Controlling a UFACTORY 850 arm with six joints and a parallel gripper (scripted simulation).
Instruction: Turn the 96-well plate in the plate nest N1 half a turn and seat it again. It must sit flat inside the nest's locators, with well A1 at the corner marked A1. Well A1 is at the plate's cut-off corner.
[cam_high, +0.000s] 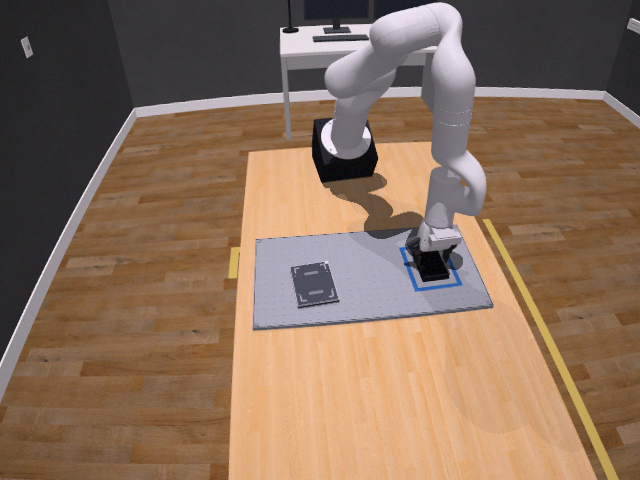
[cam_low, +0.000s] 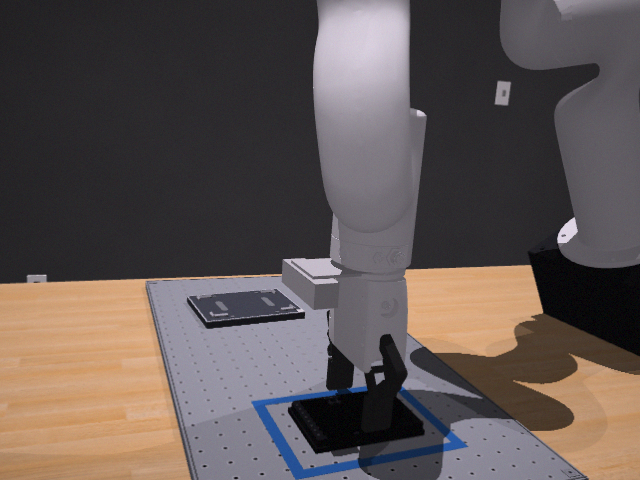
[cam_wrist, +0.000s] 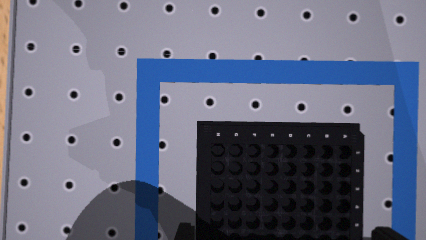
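The black 96-well plate (cam_high: 434, 273) (cam_low: 317, 421) (cam_wrist: 280, 175) lies on the grey board inside the blue outline (cam_high: 438, 287) (cam_low: 279, 439) (cam_wrist: 275, 71). Its cut-off corner, by the labels A and 1, is at the upper right in the wrist view. My gripper (cam_high: 433, 258) (cam_low: 357, 406) (cam_wrist: 286, 232) is open, with one finger beside each long side of the plate and a narrow gap at each side in the wrist view. The dark nest (cam_high: 314, 283) (cam_low: 245, 307) is empty, with pale corner locators; a small white mark shows at one corner, too small to read.
The perforated grey board (cam_high: 372, 289) (cam_low: 227, 361) (cam_wrist: 50, 115) bears both the nest and the blue outline. The arm's black base (cam_high: 346, 167) (cam_low: 578, 304) stands at the back of the wooden table (cam_high: 361, 403). A white desk (cam_high: 305, 43) with monitors is behind it.
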